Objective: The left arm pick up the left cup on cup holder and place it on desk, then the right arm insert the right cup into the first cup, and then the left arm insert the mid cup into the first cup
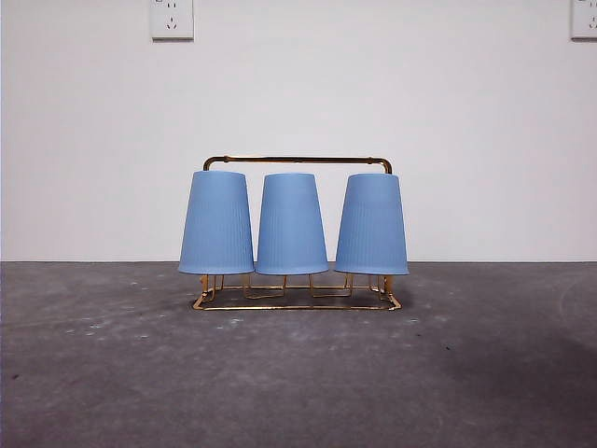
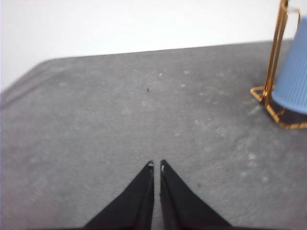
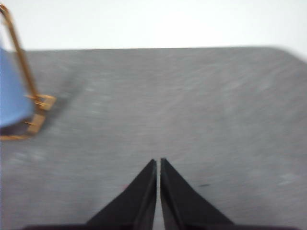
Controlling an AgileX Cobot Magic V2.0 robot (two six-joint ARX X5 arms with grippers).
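Observation:
Three blue ribbed cups hang upside down on the gold wire cup holder (image 1: 297,161) on the dark grey desk (image 1: 298,373): the left cup (image 1: 216,222), the mid cup (image 1: 290,224) and the right cup (image 1: 372,224). Neither arm shows in the front view. My left gripper (image 2: 156,165) is shut and empty, low over bare desk, apart from the holder's end (image 2: 274,52) and a blue cup (image 2: 293,72). My right gripper (image 3: 158,161) is shut and empty over bare desk, apart from the holder's other end (image 3: 21,62) and a blue cup (image 3: 10,91).
A white wall (image 1: 298,93) stands behind the desk, with a power socket (image 1: 172,19) at the top left and another (image 1: 584,19) at the top right. Open desk lies in front of the holder and to both sides.

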